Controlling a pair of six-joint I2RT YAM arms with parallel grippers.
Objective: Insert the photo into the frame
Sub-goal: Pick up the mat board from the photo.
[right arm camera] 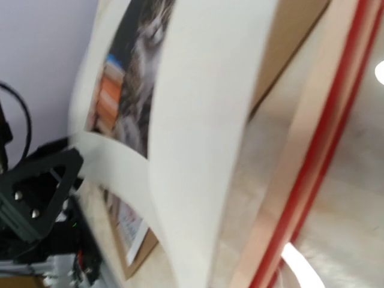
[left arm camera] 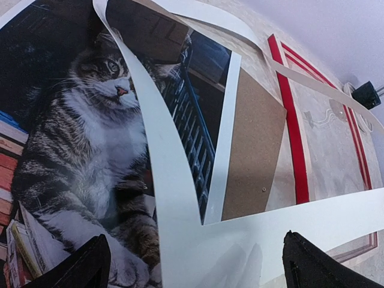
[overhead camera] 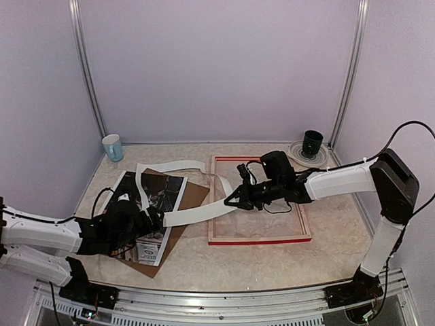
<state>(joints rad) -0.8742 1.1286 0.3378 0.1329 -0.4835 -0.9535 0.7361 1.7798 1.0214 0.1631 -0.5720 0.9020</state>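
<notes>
Barely begun. Finds the frame [overhead camera: 262,238] flat on the table [overhead camera: 204,265], pale back up, holding no print. Finds the photo [overhead camera: 163,193] left of it, face up on the board [overhead camera: 197,193], partly under the mat [overhead camera: 194,216]. Pinches that mat in the clenched right gripper [overhead camera: 234,197], draped from photo to frame. Hovers the left gripper [overhead camera: 146,221] wide open over the photo's near end. Needs the photo carried across and seated. Cannot tell what the pale cup [overhead camera: 113,147] or dark cup [overhead camera: 312,142] holds.

I find no words, numbers or brand marks I can read. Book spines [left arm camera: 13,157] in the photo [left arm camera: 102,138] show only blurred colour.
</notes>
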